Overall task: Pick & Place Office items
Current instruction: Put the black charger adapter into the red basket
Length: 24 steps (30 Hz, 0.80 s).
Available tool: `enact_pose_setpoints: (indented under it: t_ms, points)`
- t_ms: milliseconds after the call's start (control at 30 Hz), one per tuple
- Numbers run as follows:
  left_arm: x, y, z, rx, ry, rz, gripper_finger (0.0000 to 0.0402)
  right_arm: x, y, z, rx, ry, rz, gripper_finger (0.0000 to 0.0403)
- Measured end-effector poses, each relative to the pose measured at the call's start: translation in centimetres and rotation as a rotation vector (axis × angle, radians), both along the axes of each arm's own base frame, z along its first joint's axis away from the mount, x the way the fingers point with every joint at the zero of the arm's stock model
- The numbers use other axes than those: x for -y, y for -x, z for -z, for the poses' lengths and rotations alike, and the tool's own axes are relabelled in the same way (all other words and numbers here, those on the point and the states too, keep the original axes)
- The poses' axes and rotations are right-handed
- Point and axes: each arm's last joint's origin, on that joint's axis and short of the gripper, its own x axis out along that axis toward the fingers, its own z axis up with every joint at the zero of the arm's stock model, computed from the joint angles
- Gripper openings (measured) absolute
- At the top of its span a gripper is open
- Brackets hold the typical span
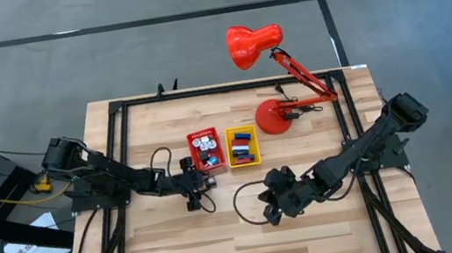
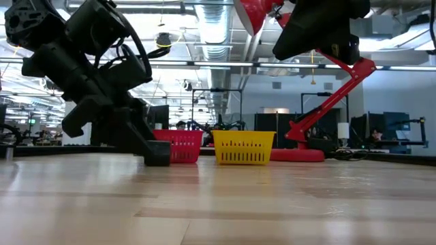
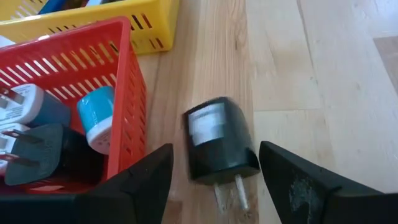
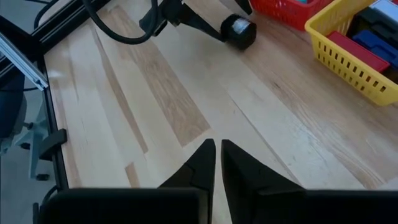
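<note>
A black plug adapter [image 3: 221, 140] with two metal prongs lies on its side on the wood, just beside the red bin [image 3: 127, 74]. My left gripper [image 3: 216, 151] is open, one finger on either side of the adapter with a gap showing at each side. The high view shows this gripper [image 1: 194, 187] at the red bin's [image 1: 205, 150] near side. The red bin holds white, black and light blue plugs [image 3: 96, 118]. The yellow bin [image 1: 242, 145] holds red, blue and black pieces. My right gripper [image 4: 216, 158] is shut and hovers over bare wood [image 1: 272, 202].
The red desk lamp's base [image 1: 276, 116] stands behind the yellow bin, its arm and head reaching past the table's far edge. A black cable [image 1: 241, 200] loops above the table from my right gripper. Bare wood stretches along the near side of the table [image 1: 252, 247].
</note>
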Motion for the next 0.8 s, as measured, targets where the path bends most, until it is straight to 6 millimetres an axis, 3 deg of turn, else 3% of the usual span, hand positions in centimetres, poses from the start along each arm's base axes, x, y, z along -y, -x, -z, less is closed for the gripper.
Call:
enact_pose_setpoints:
  t_ms: [600, 800]
  points:
    - [0.12, -0.48, 0.77, 0.042, 0.107, -0.083, 0.022, 0.05, -0.03, -0.03, 0.008, 0.011, 0.012, 0.0022]
    - [0.16, -0.45, 0.77, 0.036, 0.119, -0.069, 0.019, 0.04, -0.02, -0.03, 0.008, 0.012, 0.01, 0.0022]
